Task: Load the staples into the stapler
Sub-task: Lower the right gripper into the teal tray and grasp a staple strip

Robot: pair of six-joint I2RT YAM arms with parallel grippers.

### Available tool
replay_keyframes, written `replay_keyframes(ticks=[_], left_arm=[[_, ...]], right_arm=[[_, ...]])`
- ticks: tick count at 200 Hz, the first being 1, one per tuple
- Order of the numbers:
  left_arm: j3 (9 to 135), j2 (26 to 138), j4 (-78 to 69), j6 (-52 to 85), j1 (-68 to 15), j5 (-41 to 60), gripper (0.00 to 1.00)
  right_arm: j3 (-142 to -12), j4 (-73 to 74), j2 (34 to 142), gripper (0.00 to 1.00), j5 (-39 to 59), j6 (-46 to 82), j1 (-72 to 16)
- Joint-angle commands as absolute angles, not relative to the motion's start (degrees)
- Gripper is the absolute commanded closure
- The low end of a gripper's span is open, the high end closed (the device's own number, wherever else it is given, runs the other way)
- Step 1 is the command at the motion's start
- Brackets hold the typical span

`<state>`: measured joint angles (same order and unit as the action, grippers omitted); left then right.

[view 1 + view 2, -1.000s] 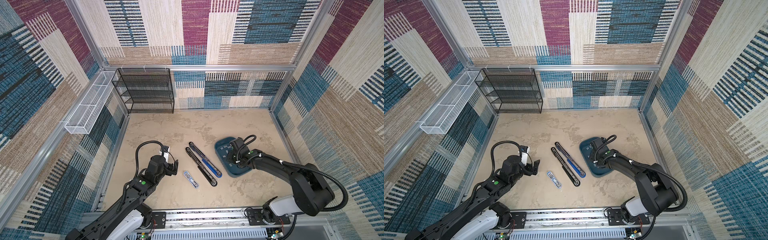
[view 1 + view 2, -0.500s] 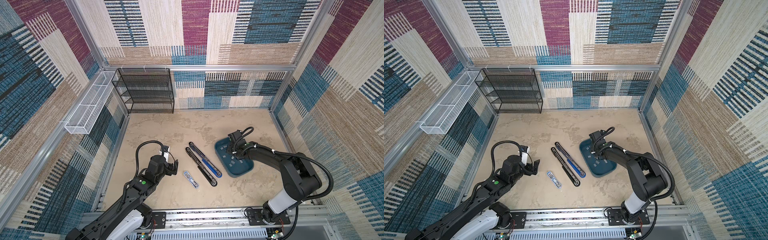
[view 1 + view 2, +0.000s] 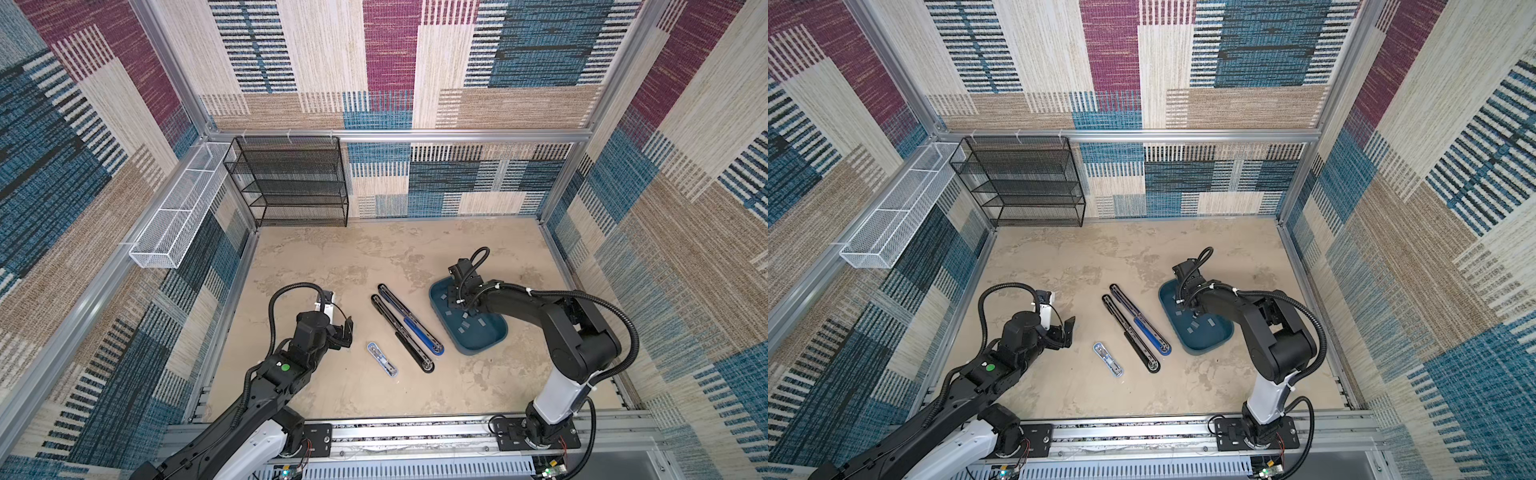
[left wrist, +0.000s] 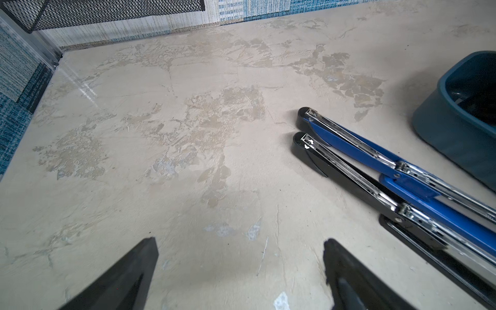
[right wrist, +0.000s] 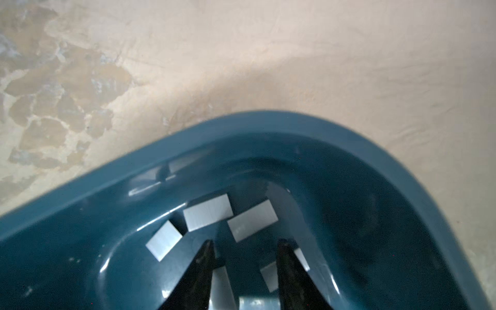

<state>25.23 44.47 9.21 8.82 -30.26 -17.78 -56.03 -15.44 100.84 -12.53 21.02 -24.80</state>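
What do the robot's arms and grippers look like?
Both arms are black with a white lower link and a looping black ribbed cable. The left arm bears a green dot; the right arm has white cable ties. The left gripper and right gripper have black tapered fingers.

walls point(image 3: 390, 62): woven patchwork | floor point(image 3: 332, 257): mottled beige | black mesh shelf point(image 3: 291, 183): back-left corner | white wire basket point(image 3: 178, 208): left wall

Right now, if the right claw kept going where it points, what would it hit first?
The right gripper probably meets the dark teal plastic tray's floor, among small grey staple strips; depth unclear.
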Motion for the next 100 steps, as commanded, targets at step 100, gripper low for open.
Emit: replay_keyframes(ticks=[100], left_arm=[[25.31, 44.74, 7.83, 8.07, -30.21, -17.79, 0.01]], right_arm=[[-55.97, -14.9, 100.72, 0.61, -11.16, 18.48, -26.63]])
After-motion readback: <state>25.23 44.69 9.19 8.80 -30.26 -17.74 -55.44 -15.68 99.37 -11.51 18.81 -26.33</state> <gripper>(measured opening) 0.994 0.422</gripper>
